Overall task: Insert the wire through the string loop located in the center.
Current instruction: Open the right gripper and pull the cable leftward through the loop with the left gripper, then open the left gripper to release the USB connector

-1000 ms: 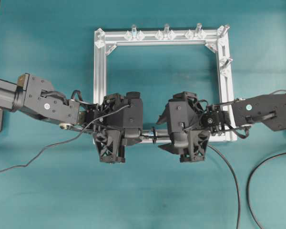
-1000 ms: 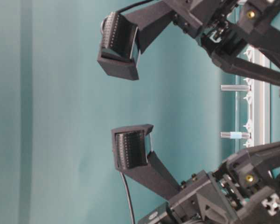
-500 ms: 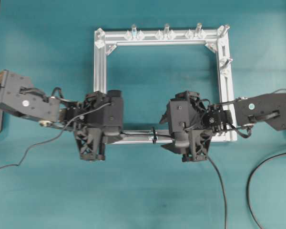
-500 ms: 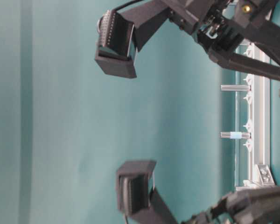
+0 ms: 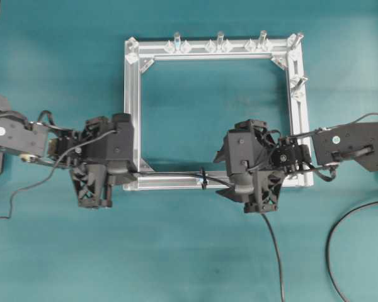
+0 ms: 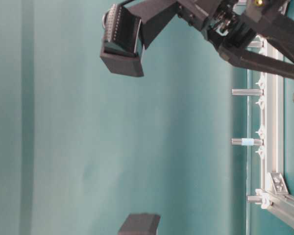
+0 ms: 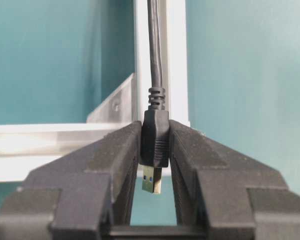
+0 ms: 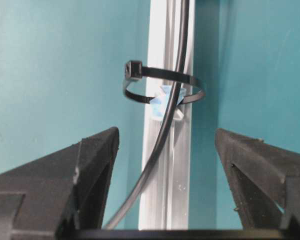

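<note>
Left gripper (image 7: 155, 165) clamps the plug (image 7: 155, 145) at the frame's (image 5: 132, 113) 7 o'clock corner, drawing the wire (image 8: 165, 125) taut through the loop (image 8: 162, 85); right gripper (image 8: 162, 170) gapes wide, empty, straddling the rail at 5 o'clock to let wire feed

**Teal table surface with frame and cables**

A teal table (image 5: 195, 264) carried a square aluminium frame (image 5: 131, 113), lying flat with clear pegs (image 5: 220, 39) along its far rail. Loose black cables (image 5: 340, 236) curved over the surface at the near right and near left.
</note>
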You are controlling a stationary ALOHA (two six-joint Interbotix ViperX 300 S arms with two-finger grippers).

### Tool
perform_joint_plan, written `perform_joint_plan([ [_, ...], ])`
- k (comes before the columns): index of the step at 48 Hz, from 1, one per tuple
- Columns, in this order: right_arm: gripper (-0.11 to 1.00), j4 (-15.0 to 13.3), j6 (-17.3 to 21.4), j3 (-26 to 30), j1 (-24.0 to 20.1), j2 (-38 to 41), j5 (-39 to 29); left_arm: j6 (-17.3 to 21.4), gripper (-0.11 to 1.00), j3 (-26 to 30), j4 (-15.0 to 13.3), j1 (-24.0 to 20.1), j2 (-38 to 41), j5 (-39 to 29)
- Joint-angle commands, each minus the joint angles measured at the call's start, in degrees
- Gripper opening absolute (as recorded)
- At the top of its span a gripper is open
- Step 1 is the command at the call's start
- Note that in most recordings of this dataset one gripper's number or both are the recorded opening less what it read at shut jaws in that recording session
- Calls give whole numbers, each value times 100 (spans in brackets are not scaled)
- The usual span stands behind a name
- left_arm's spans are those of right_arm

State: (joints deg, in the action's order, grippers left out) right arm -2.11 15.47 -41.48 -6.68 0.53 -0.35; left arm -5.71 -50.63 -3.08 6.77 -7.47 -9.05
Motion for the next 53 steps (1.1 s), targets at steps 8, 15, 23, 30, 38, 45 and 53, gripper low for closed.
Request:
perform_joint_plan([
  [8, 78, 0, 0, 44, -9, -176, 26, -185, 20, -290, -18, -9, -475, -53],
  [15, 78, 0, 0, 44, 0, -167, 26, -290, 20, -519, -18, -9, -712, -97],
  [23, 78, 0, 0, 44, -9, -176, 26, -448, 20, -809, -18, 9, -1011, -97],
  [30, 78, 0, 0, 44, -9, -176, 26, -475, 20, -932, -18, 18, -1204, -193],
  [38, 78, 0, 0, 44, -9, -167, 26, -466, 20, -923, -18, 62, -1213, -316],
  [45, 78, 0, 0, 44, 0, -176, 26, -483, 20, -879, -18, 158, -1063, -272],
  [53, 78, 0, 0, 44, -9, -176, 26, -492, 20, -853, -18, 308, -703, -105],
])
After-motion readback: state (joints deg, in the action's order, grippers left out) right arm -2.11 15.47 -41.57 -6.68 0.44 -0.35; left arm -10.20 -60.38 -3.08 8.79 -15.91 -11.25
